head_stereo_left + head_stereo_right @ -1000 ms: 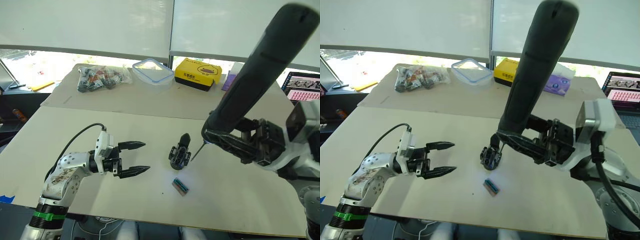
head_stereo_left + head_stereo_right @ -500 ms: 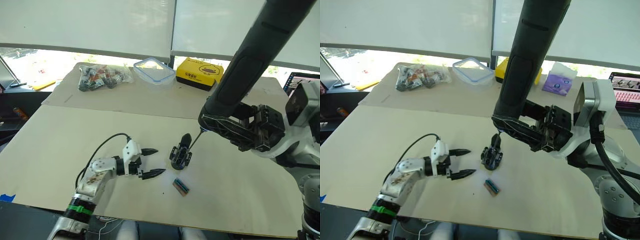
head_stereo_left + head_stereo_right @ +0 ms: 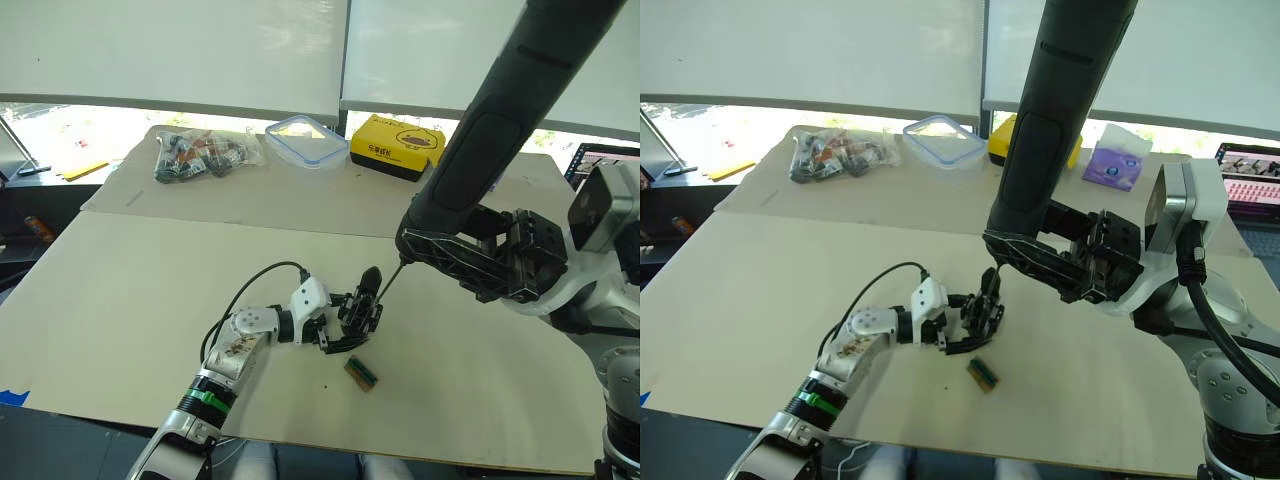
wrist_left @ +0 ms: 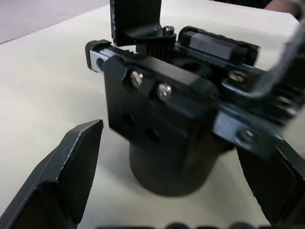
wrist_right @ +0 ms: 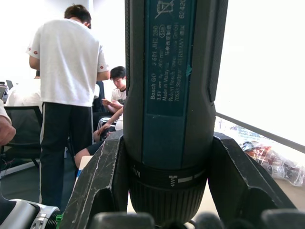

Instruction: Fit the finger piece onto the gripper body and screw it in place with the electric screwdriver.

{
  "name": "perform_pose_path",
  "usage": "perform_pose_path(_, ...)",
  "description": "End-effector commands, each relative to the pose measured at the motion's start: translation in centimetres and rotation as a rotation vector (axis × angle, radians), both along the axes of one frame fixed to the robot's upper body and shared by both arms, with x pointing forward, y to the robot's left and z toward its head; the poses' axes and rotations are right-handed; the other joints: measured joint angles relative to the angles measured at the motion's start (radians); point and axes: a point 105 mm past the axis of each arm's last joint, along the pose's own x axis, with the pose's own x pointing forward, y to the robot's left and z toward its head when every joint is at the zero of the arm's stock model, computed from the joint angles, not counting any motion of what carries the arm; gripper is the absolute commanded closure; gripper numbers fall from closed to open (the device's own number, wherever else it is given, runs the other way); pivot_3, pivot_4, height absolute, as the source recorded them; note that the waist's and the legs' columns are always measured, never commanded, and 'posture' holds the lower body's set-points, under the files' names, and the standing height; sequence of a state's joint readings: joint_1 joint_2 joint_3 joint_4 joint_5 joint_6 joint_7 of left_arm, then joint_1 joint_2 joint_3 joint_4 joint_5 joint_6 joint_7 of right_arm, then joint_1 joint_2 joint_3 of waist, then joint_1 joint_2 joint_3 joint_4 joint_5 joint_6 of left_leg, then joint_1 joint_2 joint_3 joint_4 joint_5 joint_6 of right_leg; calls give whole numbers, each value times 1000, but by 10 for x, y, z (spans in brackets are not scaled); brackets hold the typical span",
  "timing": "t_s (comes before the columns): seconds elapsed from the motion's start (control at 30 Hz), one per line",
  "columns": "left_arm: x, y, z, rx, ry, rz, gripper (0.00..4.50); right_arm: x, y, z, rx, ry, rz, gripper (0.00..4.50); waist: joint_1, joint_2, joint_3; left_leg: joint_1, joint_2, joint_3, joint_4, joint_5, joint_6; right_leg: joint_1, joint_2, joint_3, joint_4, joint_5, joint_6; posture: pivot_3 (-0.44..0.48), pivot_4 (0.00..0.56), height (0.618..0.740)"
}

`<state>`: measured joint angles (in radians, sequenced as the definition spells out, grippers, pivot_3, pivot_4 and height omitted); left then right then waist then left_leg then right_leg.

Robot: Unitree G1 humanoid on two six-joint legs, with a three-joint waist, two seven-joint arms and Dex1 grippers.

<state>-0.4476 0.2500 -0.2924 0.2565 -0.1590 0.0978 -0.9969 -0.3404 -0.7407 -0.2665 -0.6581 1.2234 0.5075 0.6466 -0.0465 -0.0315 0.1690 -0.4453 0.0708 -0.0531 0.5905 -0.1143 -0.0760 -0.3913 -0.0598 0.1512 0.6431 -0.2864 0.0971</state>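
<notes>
Low on the left of the beige table (image 3: 120, 290), the left gripper (image 3: 342, 322) reaches in almost level with the tabletop, its two black fingers spread apart on either side of the gripper body (image 3: 361, 312). The left wrist view shows this closely: the round cylindrical base of the body sits between the two spread fingers (image 4: 71, 176), with a gap visible on at least the one side, so the fingers flank the base without yet clamping it. The gripper body stands upright near the middle of the table, one pointed black finger sticking up from it; whether that is the finger piece already fitted cannot be told. Just beside the body, toward the near edge, a small green-brown block (image 3: 361, 372) lies flat.

To the right, the right gripper (image 3: 470, 268) is closed around the lower end of the electric screwdriver (image 3: 500, 130), which rises steeply up and to the right. Its thin metal bit (image 3: 390, 276) slants down and to the left, its tip at the body, beside the foot of the upright finger; contact cannot be confirmed.

The relation that matters: the bit comes down from the upper right onto the top of the body, while the left gripper's open fingers flank the base from the left. Judging by this, the left fingers need to close on the base before the driver presses, or the body may tip or slide.
</notes>
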Motion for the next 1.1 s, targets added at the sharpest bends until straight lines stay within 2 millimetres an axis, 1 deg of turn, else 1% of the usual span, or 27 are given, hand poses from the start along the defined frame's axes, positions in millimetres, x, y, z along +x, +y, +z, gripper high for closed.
perform_pose_path(0.03,-1,-5,5,-3,-29,-33,28,-7,-2,10,9,-52,3,2597,1,0,0,0,0,0,0,0,0,0,0,0,0,0,0,0,150,740)
perform_pose_path(0.2,-1,-7,3,14,-20,-45,28,-7,-3,10,8,-50,-2,2597,2,0,0,0,0,0,0,0,0,0,0,0,0,0,0,0,150,740)
perform_pose_path(0.3,-2,-7,-1,28,-13,-52,758,-7,-3,9,9,-49,-5,2597,3,0,0,0,0,0,0,0,0,0,0,0,0,0,0,0,150,740)
perform_pose_path(0.4,-4,-6,-4,38,-3,-59,2181,-7,-3,9,8,-47,-6,2597,3,0,0,0,0,0,0,0,0,0,0,0,0,0,0,0,150,740)
perform_pose_path(0.63,0,0,3,22,-29,-104,2204,-8,-3,8,2,-36,5,2597,2,0,0,0,0,0,0,0,0,0,0,0,0,0,0,0,150,740)
perform_pose_path(0.7,5,2,3,37,-44,-119,2204,-9,-2,7,-5,-30,15,2597,2,0,0,0,0,0,0,0,0,0,0,0,0,0,0,0,150,740)
perform_pose_path(0.87,7,3,-1,44,1,-190,2204,-10,-1,6,-15,-19,33,2597,2,0,0,0,0,0,0,0,0,0,0,0,0,-1,-2,0,150,740)
perform_pose_path(0.97,14,5,-2,50,-4,-172,2204,-10,0,6,-16,-18,35,2597,2,0,0,0,0,0,0,0,0,0,0,0,0,-2,-3,0,150,740)
perform_pose_path(1.03,14,5,-2,46,-4,-176,2204,-10,0,6,-16,-18,36,2597,2,0,0,0,0,0,0,0,0,1,0,0,0,-1,-2,0,150,740)
perform_pose_path(1.1,15,5,1,18,-1,-163,1152,-10,1,6,-16,-17,37,2597,2,0,0,0,0,0,0,0,0,1,0,0,0,0,-1,0,150,740)
